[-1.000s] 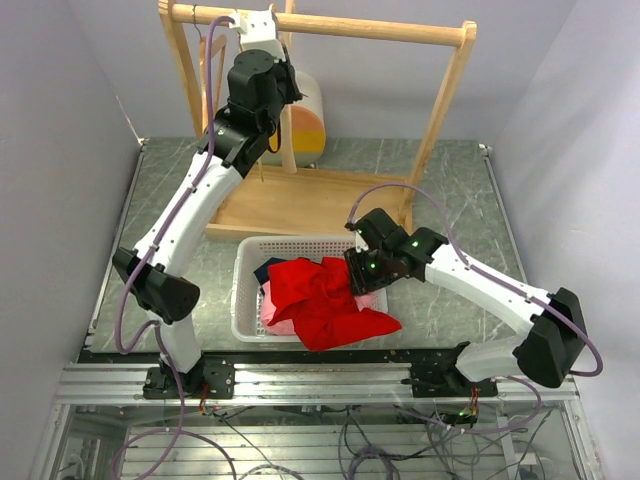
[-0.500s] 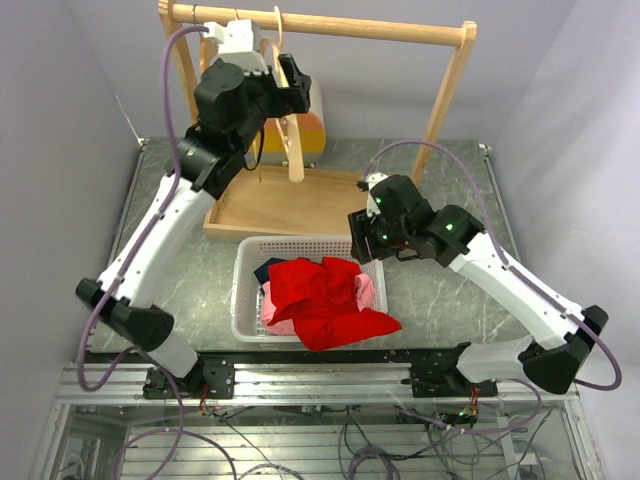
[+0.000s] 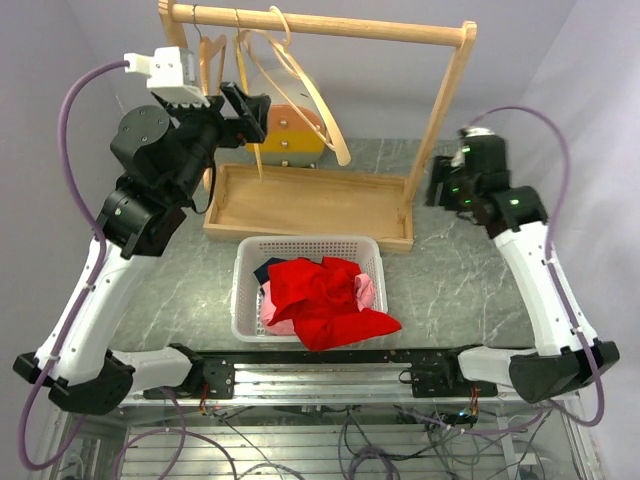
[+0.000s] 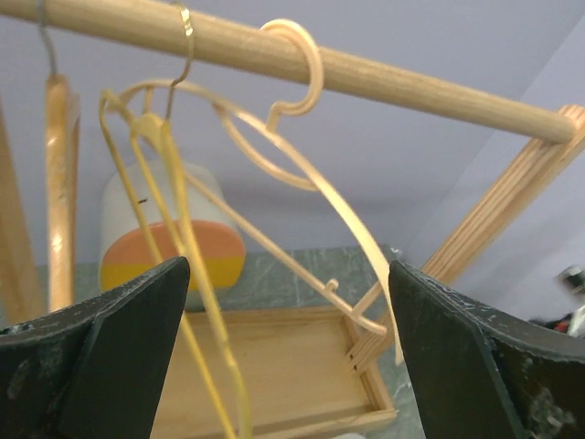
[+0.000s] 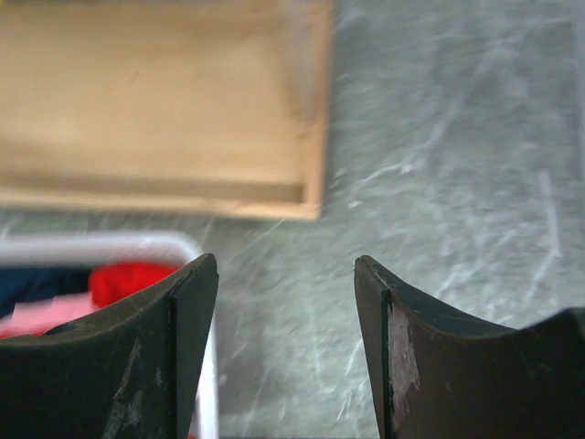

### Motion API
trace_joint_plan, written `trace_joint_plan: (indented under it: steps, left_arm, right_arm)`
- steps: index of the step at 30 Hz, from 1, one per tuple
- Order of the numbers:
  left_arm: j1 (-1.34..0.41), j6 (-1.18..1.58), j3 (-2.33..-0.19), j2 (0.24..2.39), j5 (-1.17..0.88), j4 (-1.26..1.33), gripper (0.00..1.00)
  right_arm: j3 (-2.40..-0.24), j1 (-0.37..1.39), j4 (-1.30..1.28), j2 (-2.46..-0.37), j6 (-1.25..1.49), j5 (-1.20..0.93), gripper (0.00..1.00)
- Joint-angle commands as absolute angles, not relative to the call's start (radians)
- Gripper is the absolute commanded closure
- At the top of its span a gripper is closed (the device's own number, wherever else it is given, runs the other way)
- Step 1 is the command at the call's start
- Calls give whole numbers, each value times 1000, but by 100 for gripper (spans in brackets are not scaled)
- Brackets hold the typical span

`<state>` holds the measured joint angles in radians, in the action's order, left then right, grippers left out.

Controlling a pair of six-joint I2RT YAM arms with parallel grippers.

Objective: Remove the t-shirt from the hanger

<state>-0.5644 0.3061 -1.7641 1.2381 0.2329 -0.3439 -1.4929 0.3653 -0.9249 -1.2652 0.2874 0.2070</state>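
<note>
The red t-shirt (image 3: 325,300) lies crumpled in the white basket (image 3: 243,300), spilling over its front rim; a bit of it (image 5: 128,279) shows in the right wrist view. A bare pale wooden hanger (image 3: 310,95) hangs tilted by its hook on the rack's rod (image 3: 390,30), seen close up in the left wrist view (image 4: 352,224). My left gripper (image 3: 250,112) is raised just left of the hanger, open and holding nothing (image 4: 288,270). My right gripper (image 3: 438,190) hovers over the table right of the rack, open and holding nothing (image 5: 285,265).
Other hangers (image 3: 207,55) hang at the rod's left end, one thin with a metal hook (image 4: 174,210). A white, orange and yellow drum-like object stands behind them. The rack's wooden base tray (image 3: 320,200) lies behind the basket. Its right post (image 3: 440,110) stands near my right arm.
My left gripper opened, let go of the hanger and drew back to the left; the hanger now swings free on the rod. My right arm rose from the basket to the right, its jaws widening.
</note>
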Motion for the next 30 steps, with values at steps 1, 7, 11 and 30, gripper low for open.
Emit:
trace_joint_plan:
  steps: [1,7,11,30]
  left_arm:
    - [-560,272,-1686,1156,353,-406,0]
    - [-558,229,-1608,1083,630,-524,1]
    - [-527,235,-1521,1006,760,-545,1]
    - [-51,436,-1176,931,298,-553,1]
  right_arm:
    - [-1505,97,-845,-1226,232,76,39]
    - [-1477,-65,-799,-1194,302,67,38]
    - [-1466,-81,-800,-1144,322,169,37]
    - [-1353,-81,-898,-1022,393,260,0]
